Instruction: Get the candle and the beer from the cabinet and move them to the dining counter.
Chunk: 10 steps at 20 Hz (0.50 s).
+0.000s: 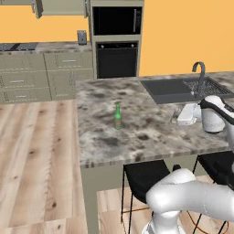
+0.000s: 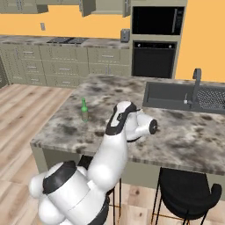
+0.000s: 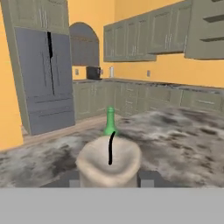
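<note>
The beer [image 1: 118,118] [image 2: 84,110], a slim green bottle, stands upright on the dining counter [image 1: 137,139] [image 2: 180,132] near its left end. To the bottle's right, low over the granite, my gripper [image 1: 176,117] is shut on the candle [image 3: 109,162]. The candle is a stubby pale cylinder with a black wick, pinched between the two dark fingertips [image 3: 148,178]. Behind it in the hand view, the beer's [image 3: 110,121] neck rises a little way off across the dining counter [image 3: 183,148]. The cabinet [image 1: 61,7] [image 2: 103,5] [image 3: 205,30] hangs on the far wall, open, with a bare inner shelf showing.
A dark sink [image 1: 171,89] [image 2: 169,96] with a curved faucet [image 1: 200,75] [image 2: 196,83] is set into the island to the gripper's right. Black stools [image 1: 144,176] [image 2: 186,193] stand along the near edge. An oven stack [image 1: 116,39] and a fridge [image 3: 43,78] line the walls.
</note>
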Tool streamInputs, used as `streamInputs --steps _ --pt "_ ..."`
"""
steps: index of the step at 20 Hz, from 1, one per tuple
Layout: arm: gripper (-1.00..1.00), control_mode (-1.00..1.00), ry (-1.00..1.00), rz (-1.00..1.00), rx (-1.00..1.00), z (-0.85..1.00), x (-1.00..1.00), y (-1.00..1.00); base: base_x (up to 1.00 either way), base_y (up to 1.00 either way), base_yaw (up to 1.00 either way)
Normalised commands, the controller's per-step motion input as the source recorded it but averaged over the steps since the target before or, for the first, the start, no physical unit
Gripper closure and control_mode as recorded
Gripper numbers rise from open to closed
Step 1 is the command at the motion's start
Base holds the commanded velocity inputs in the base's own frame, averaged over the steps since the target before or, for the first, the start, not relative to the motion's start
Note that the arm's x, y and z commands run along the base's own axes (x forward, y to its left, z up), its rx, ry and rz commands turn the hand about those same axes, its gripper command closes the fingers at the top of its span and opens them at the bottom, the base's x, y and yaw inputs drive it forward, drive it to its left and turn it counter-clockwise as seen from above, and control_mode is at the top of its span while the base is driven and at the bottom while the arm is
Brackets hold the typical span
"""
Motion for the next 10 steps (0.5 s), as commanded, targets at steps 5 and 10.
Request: streamInputs --steps 5,10 --pt "1.00 -1.00 0.00 0.28 0.00 -0.10 0.66 0.00 0.00 0.00 0.00" --pt "1.00 -1.00 -0.01 0.23 0.03 -0.30 0.58 0.00 0.00 0.00 0.00"
